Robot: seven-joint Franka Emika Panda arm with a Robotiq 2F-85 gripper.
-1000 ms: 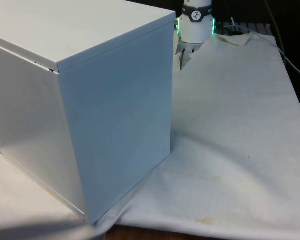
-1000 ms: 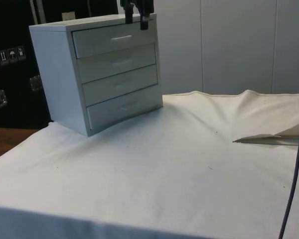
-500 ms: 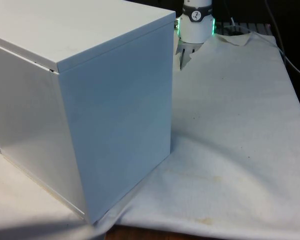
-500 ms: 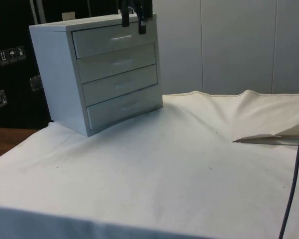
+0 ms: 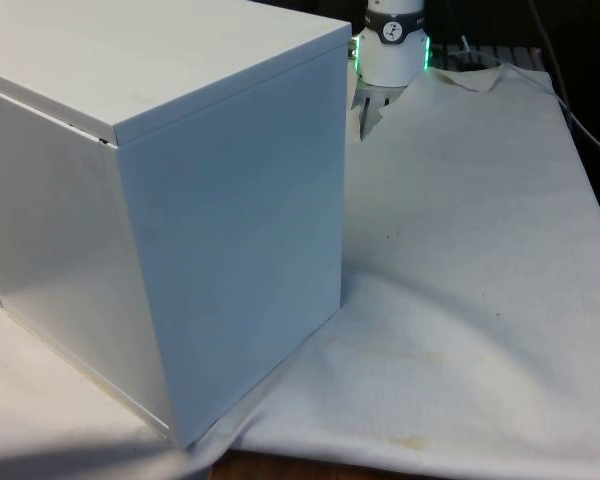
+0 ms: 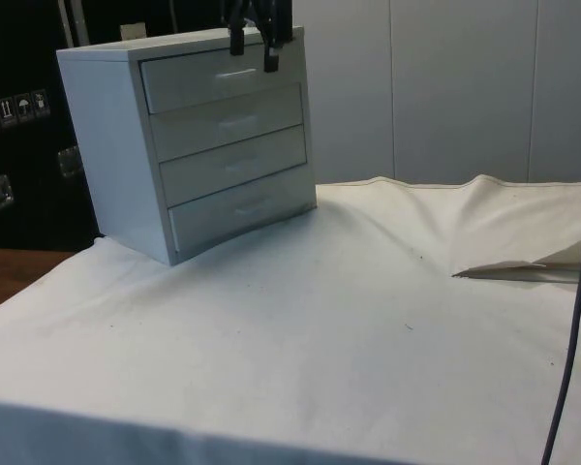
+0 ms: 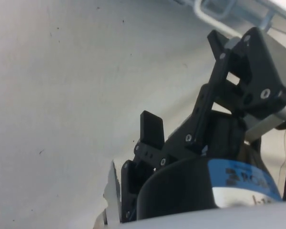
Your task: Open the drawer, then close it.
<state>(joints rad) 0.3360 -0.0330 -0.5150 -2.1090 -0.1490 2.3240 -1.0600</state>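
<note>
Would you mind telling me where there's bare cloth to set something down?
The white cloth lies bare from the chest of drawers across to its raised fold. It is crowded only at the top drawer, where the hand hangs.

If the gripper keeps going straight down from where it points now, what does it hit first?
Probably the top drawer's handle: the gripper hangs fingers-down by the chest of drawers, its top front edge. Depth is unclear; it might pass in front, reaching the white cloth.

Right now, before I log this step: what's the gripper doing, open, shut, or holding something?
Gripper: open, holding nothing, in front of the top drawer of the chest of drawers, which is closed.
</note>
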